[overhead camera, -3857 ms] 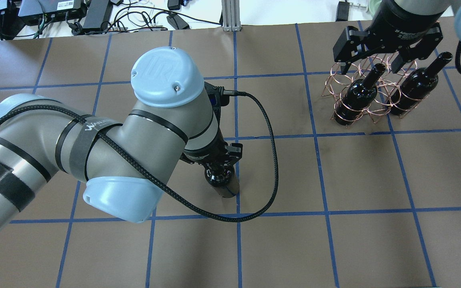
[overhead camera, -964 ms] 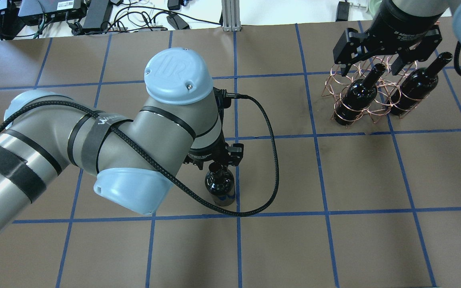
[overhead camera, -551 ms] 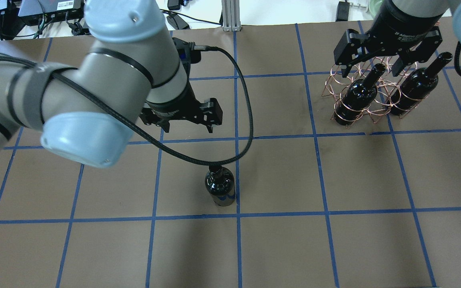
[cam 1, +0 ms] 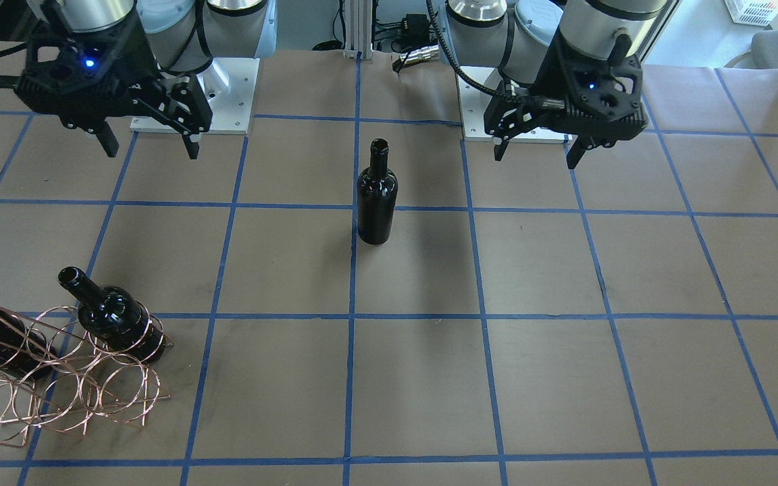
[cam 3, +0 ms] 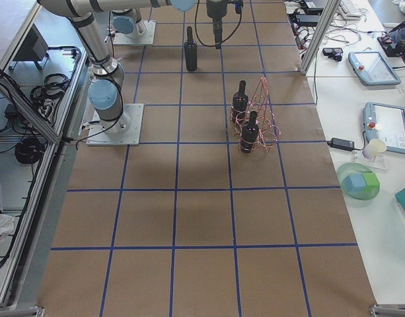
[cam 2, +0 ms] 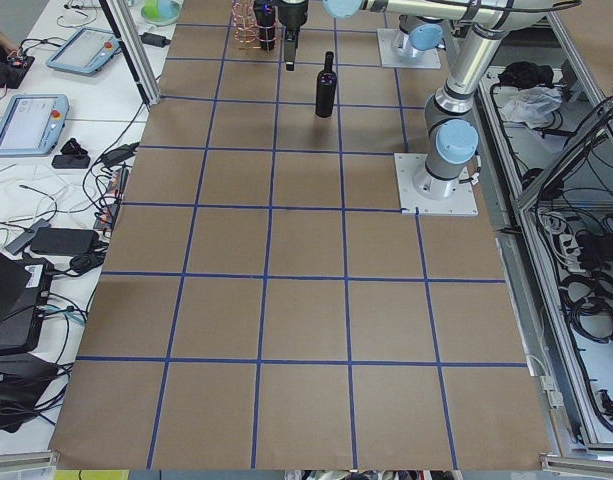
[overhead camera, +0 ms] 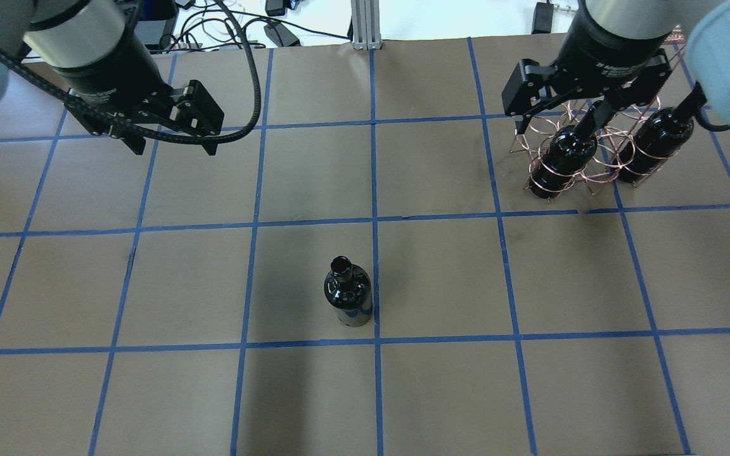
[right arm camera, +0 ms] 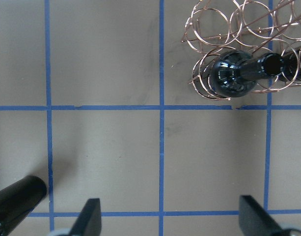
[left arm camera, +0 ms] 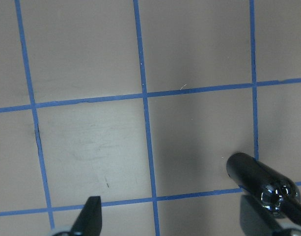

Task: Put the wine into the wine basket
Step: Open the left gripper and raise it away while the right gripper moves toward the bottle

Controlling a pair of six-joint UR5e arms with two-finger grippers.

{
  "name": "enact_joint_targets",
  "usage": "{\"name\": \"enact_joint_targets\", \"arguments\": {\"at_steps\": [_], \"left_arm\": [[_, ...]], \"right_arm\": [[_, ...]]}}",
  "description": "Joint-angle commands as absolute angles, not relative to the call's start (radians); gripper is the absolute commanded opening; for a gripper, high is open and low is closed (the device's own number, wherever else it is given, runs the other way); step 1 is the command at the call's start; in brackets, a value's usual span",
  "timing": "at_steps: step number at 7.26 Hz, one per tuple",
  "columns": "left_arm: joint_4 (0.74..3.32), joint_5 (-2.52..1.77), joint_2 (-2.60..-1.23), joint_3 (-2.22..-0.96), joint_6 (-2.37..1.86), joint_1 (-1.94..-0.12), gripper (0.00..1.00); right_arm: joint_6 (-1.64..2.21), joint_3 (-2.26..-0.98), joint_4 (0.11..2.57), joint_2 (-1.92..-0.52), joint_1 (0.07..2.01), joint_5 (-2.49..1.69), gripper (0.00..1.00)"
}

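Observation:
One wine bottle [overhead camera: 348, 294] stands upright and alone near the table's middle; it also shows in the front view [cam 1: 376, 196] and at the edge of each wrist view [left arm camera: 263, 184] [right arm camera: 15, 199]. The copper wire wine basket [overhead camera: 525, 136] [cam 1: 58, 398] sits at the far right and holds two more bottles [overhead camera: 564, 152] [overhead camera: 656, 139], necks tilted up. My left gripper [overhead camera: 175, 147] [cam 1: 535, 160] is open and empty, high above the table's far left, well away from the standing bottle. My right gripper [overhead camera: 558, 123] [cam 1: 152, 154] is open and empty, hovering high above the table, to the side of the basket.
The table is brown paper with a blue tape grid [overhead camera: 374, 218]. Cables and electronics [overhead camera: 149, 25] lie beyond the far edge. The arm bases [cam 1: 193, 88] stand at the robot's side of the table.
My left gripper let go of the bottle's neck, opened, and pulled up and away to the far left. The bottle stays standing. My right gripper shifted slightly left.

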State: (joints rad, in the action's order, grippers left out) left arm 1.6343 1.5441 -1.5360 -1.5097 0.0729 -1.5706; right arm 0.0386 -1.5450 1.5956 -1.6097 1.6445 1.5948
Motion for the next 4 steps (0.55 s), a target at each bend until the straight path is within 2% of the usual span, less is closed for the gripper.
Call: {"name": "enact_joint_targets", "arguments": {"at_steps": [1, 4], "left_arm": [[1.663, 1.523, -1.525, -1.483, 0.176, -1.469, 1.00], [1.689, 1.537, -1.514, -1.482, 0.218, -1.401, 1.00]], "right_arm": [[0.133, -1.546, 1.592, -1.594, 1.786, 1.597, 1.00], [0.308, -1.546, 1.611, -1.548, 1.983, 1.597, 1.00]]}}
